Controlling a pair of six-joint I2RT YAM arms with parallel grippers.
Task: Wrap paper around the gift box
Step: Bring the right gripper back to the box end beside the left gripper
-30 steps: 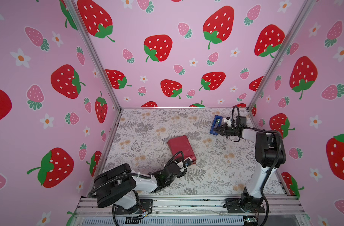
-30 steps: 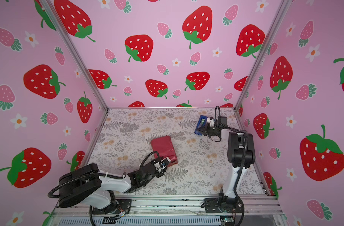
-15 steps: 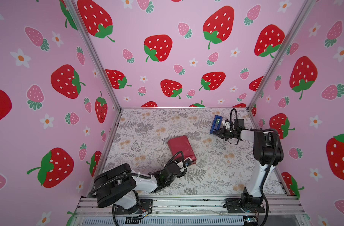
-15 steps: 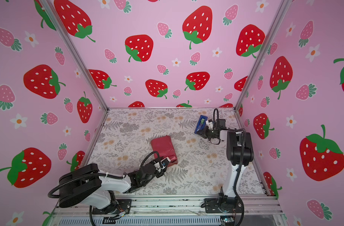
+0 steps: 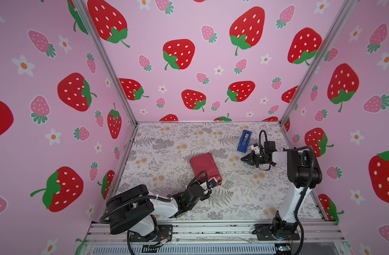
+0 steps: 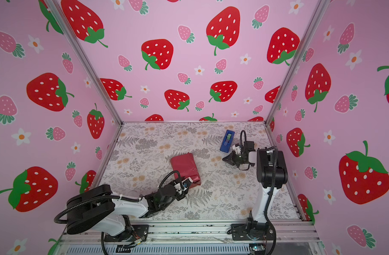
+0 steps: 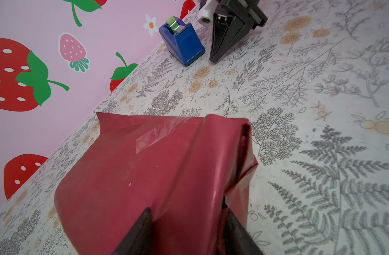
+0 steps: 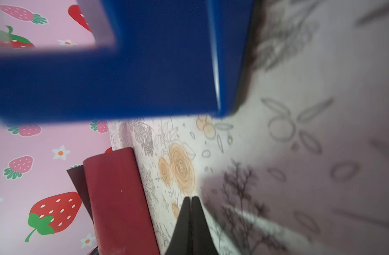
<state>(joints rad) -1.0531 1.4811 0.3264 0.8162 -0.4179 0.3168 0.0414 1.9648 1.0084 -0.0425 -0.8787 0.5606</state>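
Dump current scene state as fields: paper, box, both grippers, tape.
paper: folded into a red parcel on the table, one clear tape strip on it
gift box: not visible
left gripper: closed on the paper's near end
right gripper: shut on a strip of clear tape, beside the blue tape dispenser

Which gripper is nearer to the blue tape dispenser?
Right. The right gripper sits close beside the tape dispenser; the left gripper is far off, holding the paper near mid-table.
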